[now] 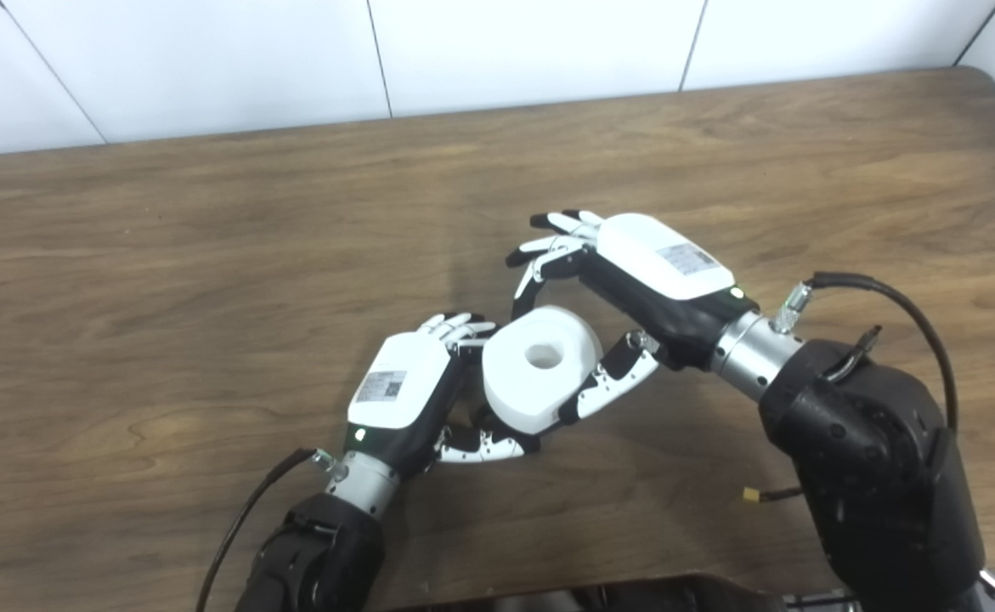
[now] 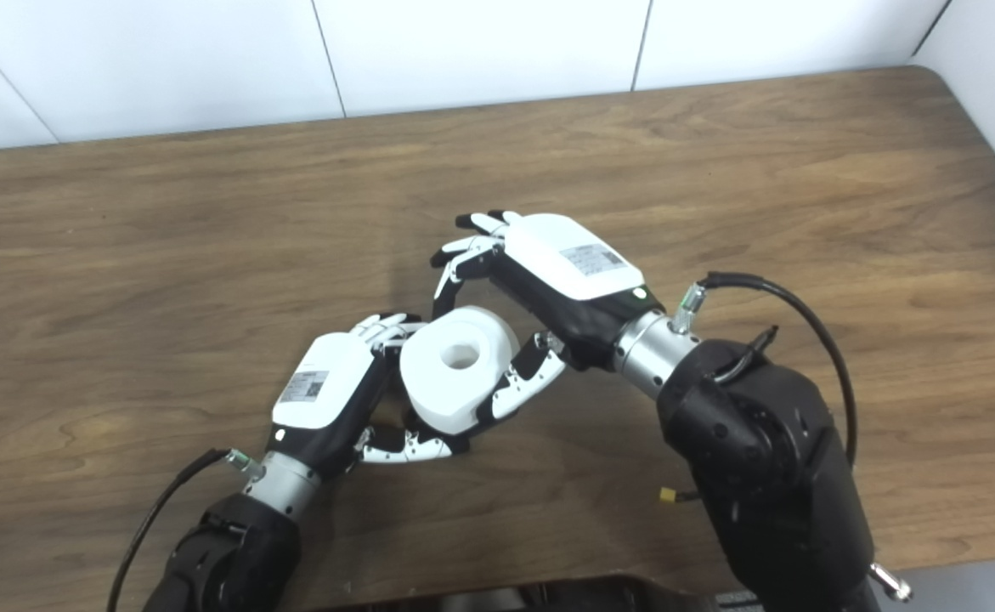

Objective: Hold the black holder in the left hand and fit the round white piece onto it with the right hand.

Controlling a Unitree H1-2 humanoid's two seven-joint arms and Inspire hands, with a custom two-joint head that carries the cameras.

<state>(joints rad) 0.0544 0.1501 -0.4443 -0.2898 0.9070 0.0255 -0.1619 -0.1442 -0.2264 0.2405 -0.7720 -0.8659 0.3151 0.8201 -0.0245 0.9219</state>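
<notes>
The round white piece (image 1: 539,365), thick with a hole in its middle, sits between my two hands just above the table. My left hand (image 1: 404,391) is curled in against its left side, thumb stretched under it. The black holder is almost wholly hidden behind the white piece and the left fingers. Only dark slivers show there, and I cannot make out its shape. My right hand (image 1: 633,272) reaches in from the right. Its thumb presses the piece's lower right side and one finger curves down onto its top, while the other fingers stay spread above it.
The brown wooden table (image 1: 208,255) stretches out on all sides of the hands. A white panelled wall (image 1: 497,51) runs along its far edge. Black cables hang off both forearms.
</notes>
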